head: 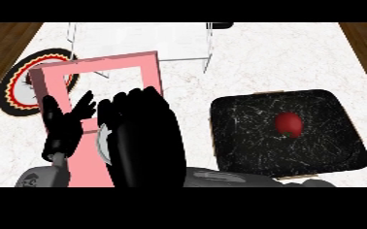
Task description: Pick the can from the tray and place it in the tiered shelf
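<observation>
Can (104,145), a grey edge showing, enclosed by curled right hand (147,136) above pink tiered shelf (100,64) for placing; left hand (64,131) spread.

The tiered shelf (140,41) stands in front of the round plate; the right tray (324,138) lies apart.

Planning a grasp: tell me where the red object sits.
Head view, right side: the red object lies near the middle of the black tray.

Pink board (100,68) partly behind robot hand (147,140)
</observation>
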